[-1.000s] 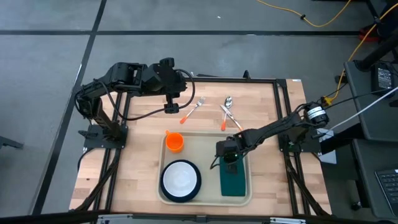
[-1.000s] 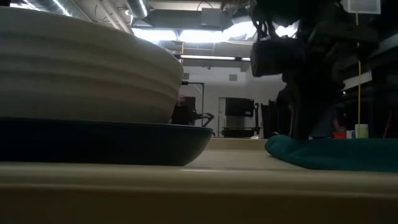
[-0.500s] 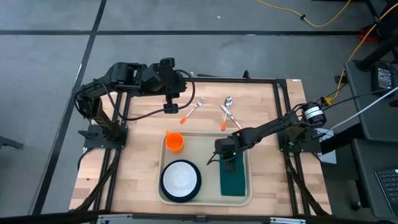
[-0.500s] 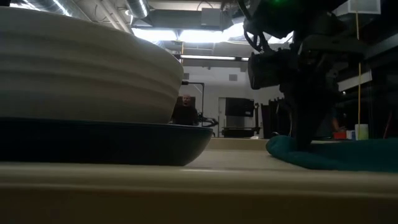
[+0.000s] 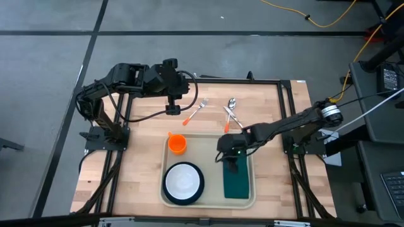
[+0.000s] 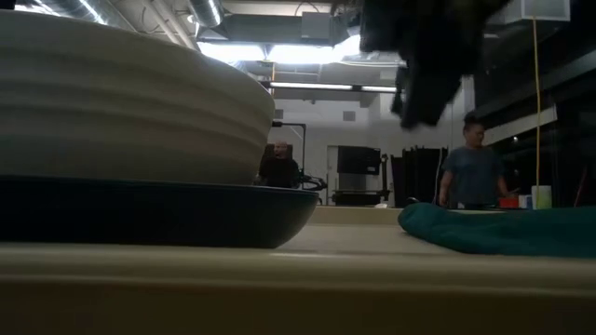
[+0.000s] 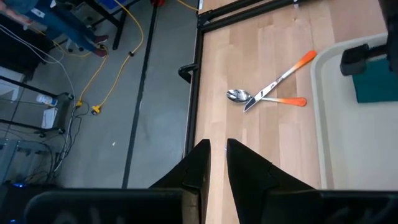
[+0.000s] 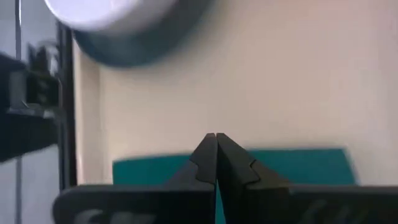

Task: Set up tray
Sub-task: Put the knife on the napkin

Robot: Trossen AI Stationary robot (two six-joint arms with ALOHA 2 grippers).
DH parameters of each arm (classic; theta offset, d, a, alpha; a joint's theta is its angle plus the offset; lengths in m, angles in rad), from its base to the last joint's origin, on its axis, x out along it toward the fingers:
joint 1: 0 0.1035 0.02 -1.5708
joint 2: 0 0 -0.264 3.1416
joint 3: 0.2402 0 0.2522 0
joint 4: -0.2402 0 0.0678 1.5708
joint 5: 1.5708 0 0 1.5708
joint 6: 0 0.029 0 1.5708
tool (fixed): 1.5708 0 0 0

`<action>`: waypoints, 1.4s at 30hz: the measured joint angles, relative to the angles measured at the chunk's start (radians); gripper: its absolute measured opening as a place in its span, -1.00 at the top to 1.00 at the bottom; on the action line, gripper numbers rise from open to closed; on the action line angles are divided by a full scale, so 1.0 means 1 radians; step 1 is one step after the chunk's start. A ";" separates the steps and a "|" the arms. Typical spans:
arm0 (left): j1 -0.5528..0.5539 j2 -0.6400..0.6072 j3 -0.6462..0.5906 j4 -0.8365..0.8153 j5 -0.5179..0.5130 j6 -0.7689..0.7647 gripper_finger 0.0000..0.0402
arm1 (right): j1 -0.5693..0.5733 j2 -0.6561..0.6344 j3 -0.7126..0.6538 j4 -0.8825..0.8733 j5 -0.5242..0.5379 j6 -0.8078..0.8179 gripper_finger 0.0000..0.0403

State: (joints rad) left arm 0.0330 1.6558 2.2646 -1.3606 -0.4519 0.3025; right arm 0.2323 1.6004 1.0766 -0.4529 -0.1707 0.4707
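The cream tray [image 5: 208,157] lies on the wooden table. On it stand an orange cup [image 5: 177,144] and a dark plate with a white bowl [image 5: 183,183], and a dark green folded napkin [image 5: 237,181] lies flat on its right side. My right gripper [image 5: 232,160] hangs over the napkin's far end, shut, and the low view shows the right gripper [image 6: 424,88] clear above the napkin [image 6: 494,228]. My left gripper [image 5: 172,110] waits near the table's far left, open by a narrow gap.
A fork [image 5: 199,108] and a crossed spoon and knife [image 5: 232,117] with orange handles lie on the wood beyond the tray's far rim. Bare wood shows left and right of the tray. Two people [image 6: 470,172] are in the room behind the table.
My right gripper has risen from the napkin's far end, where it stood low a second ago, and now hangs well above it. The napkin stays flat on the tray.
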 joint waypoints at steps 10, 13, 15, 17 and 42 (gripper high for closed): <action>0.000 -0.006 0.001 -0.005 -0.001 -0.007 0.77 | -0.073 -0.143 0.009 -0.201 0.395 0.261 0.90; 0.002 -0.006 0.001 -0.004 -0.001 0.024 0.77 | -0.113 -0.157 0.009 -0.260 0.412 0.314 0.79; 0.003 -0.006 0.001 -0.004 -0.002 0.045 0.77 | -0.139 -0.159 0.009 -0.292 0.405 0.337 0.71; 0.010 -0.006 0.001 -0.004 -0.002 0.064 0.77 | -0.170 -0.159 0.009 -0.318 0.364 0.336 0.65; -0.078 -0.342 0.083 0.226 -0.046 -0.179 0.48 | -0.624 -0.144 -0.002 -0.482 0.174 -0.141 0.52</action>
State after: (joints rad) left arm -0.0454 1.3134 2.3478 -1.1350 -0.4982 0.1239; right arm -0.3919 1.4562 1.0748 -0.9350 0.0035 0.3295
